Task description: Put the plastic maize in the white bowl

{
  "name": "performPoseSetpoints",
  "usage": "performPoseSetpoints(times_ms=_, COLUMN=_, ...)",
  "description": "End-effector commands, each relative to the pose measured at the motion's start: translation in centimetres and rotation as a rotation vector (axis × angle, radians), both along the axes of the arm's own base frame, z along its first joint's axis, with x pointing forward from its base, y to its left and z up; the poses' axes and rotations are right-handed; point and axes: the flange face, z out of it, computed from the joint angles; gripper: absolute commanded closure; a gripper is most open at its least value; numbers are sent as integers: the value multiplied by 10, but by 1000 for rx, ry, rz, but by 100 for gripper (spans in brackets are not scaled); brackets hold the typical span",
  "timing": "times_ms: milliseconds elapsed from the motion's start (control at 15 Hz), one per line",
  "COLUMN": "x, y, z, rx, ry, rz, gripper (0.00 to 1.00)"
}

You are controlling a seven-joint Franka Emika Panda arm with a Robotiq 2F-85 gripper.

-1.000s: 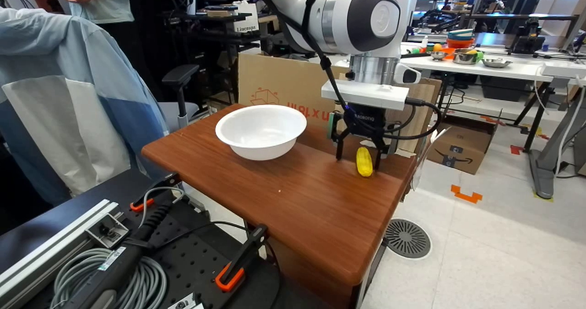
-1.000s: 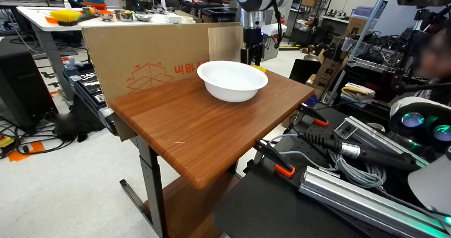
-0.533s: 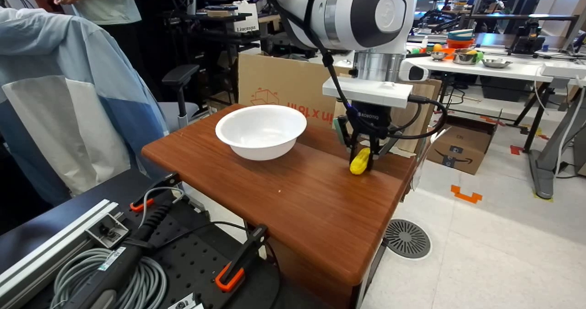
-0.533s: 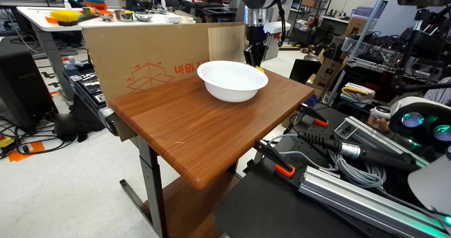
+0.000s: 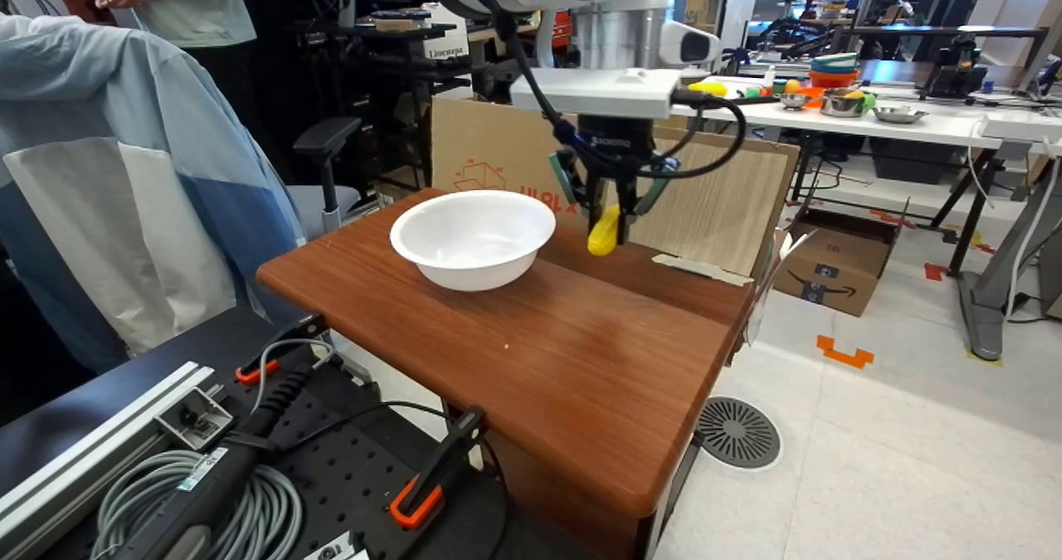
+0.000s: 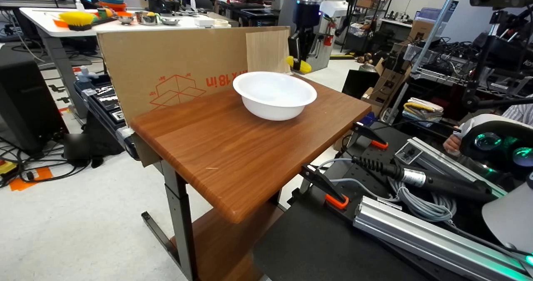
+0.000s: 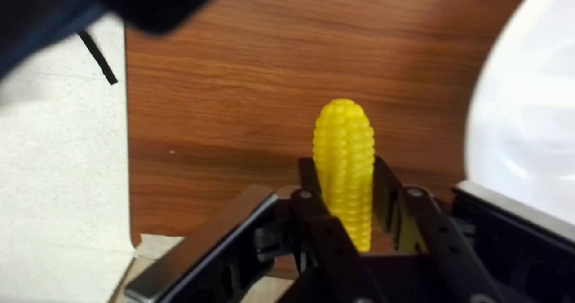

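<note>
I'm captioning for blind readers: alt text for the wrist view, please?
A black robot claw grips a yellow plastic corn cob above a wood-grain table. Part of a white bowl shows at the right edge.

The wrist (image 5: pixel 622 39) points downward, its black fingers (image 7: pixel 385 183) clamped in mid-air.

Bowl (image 5: pixel 473 243) on table (image 5: pixel 564 357), cardboard (image 5: pixel 513 133) behind.
In an exterior view, maize (image 5: pixel 603 234) in the gripper (image 5: pixel 609 231), above the table, right of the bowl.
</note>
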Motion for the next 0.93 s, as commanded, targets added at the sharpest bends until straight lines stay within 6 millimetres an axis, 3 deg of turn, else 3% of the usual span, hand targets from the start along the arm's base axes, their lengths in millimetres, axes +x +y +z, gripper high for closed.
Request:
performPoseSetpoints(times_ms=0, x=-31, y=77, z=21, rx=-12, ry=-50, rz=94, gripper=92)
performPoseSetpoints(times_ms=200, x=-38, y=140, z=18, rx=-27, ry=-50, rz=156, gripper=92)
performPoseSetpoints(times_ms=400, x=-39, y=179, z=8, rx=-43, ry=-33, rz=182, gripper=92)
performPoseSetpoints(times_ms=600, x=-35, y=182, z=-4, rx=-52, ry=2, rz=141, gripper=92)
performPoseSetpoints(times_ms=800, x=-36, y=168, z=-21, rx=-52, ry=47, rz=84, gripper=92)
performPoseSetpoints(times_ms=867, x=-38, y=164, z=-24, rx=-59, ry=56, rz=74, gripper=43)
